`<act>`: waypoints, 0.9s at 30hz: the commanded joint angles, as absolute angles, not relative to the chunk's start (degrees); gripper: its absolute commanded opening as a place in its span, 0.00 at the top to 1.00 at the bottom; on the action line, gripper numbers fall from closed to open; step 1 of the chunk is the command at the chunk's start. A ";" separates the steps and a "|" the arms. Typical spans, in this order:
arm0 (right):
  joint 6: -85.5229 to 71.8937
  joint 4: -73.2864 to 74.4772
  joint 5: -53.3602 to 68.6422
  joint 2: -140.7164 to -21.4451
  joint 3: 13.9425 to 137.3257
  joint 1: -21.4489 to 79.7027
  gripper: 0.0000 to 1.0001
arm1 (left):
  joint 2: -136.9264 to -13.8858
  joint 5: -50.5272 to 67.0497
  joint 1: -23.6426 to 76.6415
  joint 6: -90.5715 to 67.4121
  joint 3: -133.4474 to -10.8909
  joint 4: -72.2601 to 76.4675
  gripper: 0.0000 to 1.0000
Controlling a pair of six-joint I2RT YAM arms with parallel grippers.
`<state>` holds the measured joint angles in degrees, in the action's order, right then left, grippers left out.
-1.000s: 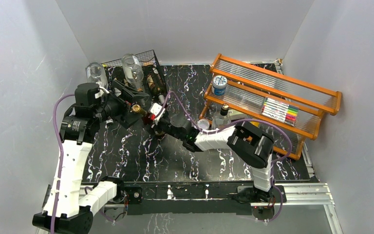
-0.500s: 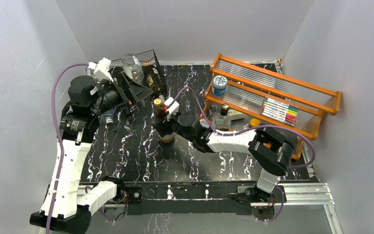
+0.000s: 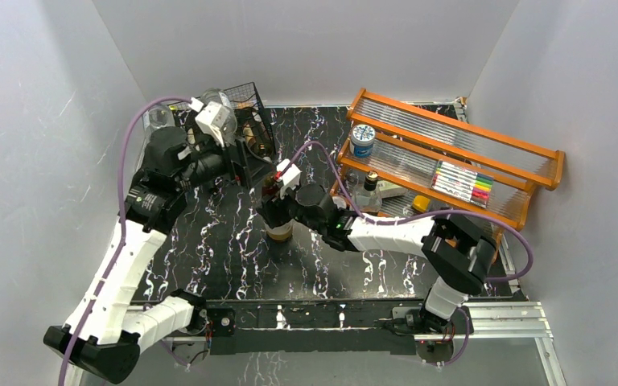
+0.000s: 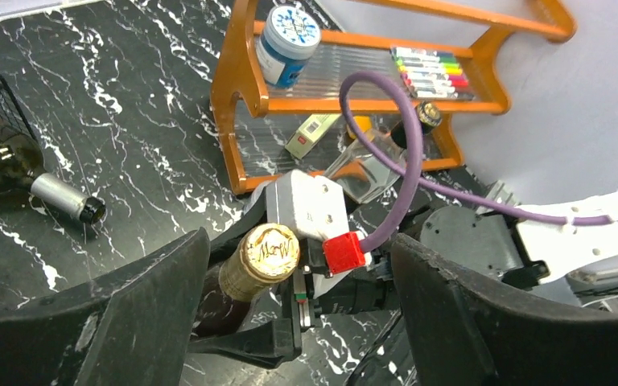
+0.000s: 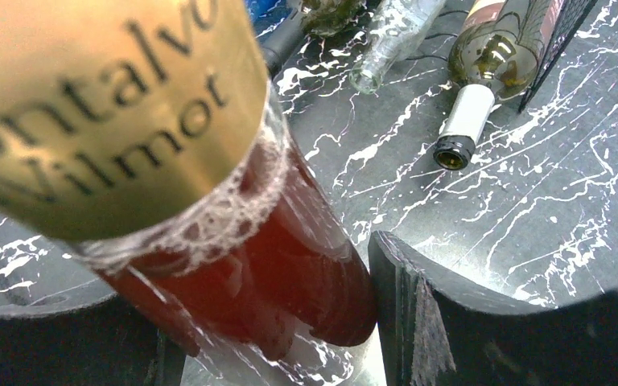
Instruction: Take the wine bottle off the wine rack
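Observation:
A wine bottle [image 3: 278, 221] with red wine, a gold label and a gold foil top [image 4: 267, 256] stands roughly upright in front of the black wire wine rack [image 3: 251, 108]. My right gripper [image 3: 273, 211] is shut on the bottle's upper body, one finger on each side. Whether the bottle's base touches the table I cannot tell. My left gripper [image 3: 240, 167] hovers between rack and bottle. In the left wrist view this gripper [image 4: 298, 322] is open, looking down on the foil top, with its fingers [image 4: 483, 314] touching nothing.
More bottles lie in the rack, necks pointing out: a dark one [image 4: 40, 183], a white-necked one [image 5: 468, 108] and a clear one [image 5: 394, 32]. At the right stands the orange tiered shelf [image 3: 483, 137], holding a blue-lidded jar [image 3: 362, 138], markers [image 3: 460, 183] and a small bottle [image 3: 368, 193].
The right gripper has drawn the bottle away from the rack and turned it upright over the table. The left arm rose and swung right, and its jaws narrowed.

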<state>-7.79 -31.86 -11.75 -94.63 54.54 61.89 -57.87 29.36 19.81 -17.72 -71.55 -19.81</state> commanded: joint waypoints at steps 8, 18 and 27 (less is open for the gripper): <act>-8.69 -27.79 -13.90 -84.27 56.82 61.96 0.02 | -56.61 22.28 23.81 -12.82 -68.47 -18.02 0.20; -9.23 -7.96 -11.05 -72.22 59.15 61.96 0.02 | -57.51 22.37 26.84 -12.22 -67.85 -19.27 0.21; -6.47 7.66 -14.52 -59.12 63.92 61.96 0.02 | -59.90 12.89 32.92 -8.70 -68.14 -20.96 0.36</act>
<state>-8.62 1.34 -11.70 -63.79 58.19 61.89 -58.76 19.16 29.85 -11.70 -67.83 -19.92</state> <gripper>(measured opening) 0.981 0.677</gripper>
